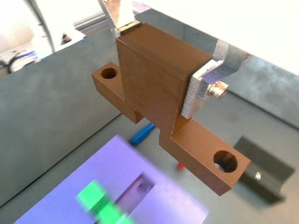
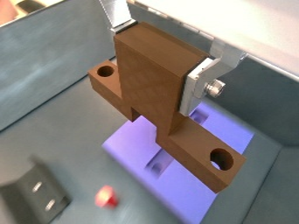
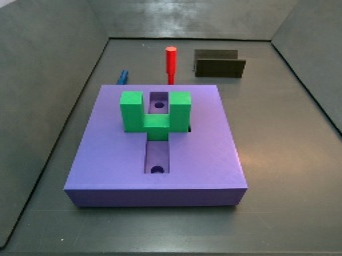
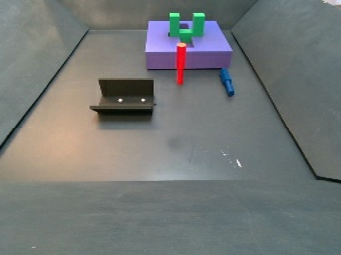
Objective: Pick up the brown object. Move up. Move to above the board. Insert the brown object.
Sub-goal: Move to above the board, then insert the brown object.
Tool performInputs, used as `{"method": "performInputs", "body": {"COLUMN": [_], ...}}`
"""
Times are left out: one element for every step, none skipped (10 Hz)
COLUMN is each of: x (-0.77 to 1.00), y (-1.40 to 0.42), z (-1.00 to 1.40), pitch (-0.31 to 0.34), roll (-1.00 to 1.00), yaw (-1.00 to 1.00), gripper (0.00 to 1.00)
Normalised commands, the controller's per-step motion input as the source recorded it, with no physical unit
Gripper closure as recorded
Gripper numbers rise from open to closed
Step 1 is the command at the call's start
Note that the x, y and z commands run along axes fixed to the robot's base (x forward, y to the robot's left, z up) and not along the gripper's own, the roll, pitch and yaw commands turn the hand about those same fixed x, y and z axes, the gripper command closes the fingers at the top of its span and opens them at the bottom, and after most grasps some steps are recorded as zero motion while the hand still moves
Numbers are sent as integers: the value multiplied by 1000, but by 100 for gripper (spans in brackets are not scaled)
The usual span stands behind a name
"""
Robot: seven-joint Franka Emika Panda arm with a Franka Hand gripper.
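The brown object (image 2: 158, 105) is clamped in the gripper (image 2: 163, 52), high above the grey enclosure floor (image 4: 173, 149). Below: one board (image 3: 160, 140), one green block (image 3: 154, 112), one red cylinder (image 3: 171, 63), one fixture (image 4: 124, 97).

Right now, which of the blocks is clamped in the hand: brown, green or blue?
The brown object: both wrist views show the hand's silver fingers clamping it. The green block sits on the board.

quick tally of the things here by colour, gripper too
brown object, held in the gripper: 1
purple board: 1
green U-shaped block: 1
red cylinder: 1
blue piece: 1
black bracket: 1
total: 6
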Motion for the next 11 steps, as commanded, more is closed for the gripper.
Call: {"method": "performInputs", "body": {"x": [149, 120, 86, 26, 0, 0, 0, 0, 0, 0, 0], "y": [-727, -372, -214, 0, 0, 0, -9, -9, -11, -11, 0], "z": [106, 69, 45, 0, -169, -151, -200, -174, -131, -126, -89], "pitch": [165, 157, 122, 0, -14, -107, -86, -103, -117, -116, -66], "roll": [25, 30, 25, 0, -39, -116, -81, -89, -91, -87, -33], "yaw": [12, 3, 10, 0, -326, -997, -1000, -1000, -1000, -1000, -1000], "gripper": [100, 100, 100, 100, 100, 100, 100, 100, 100, 100, 100]}}
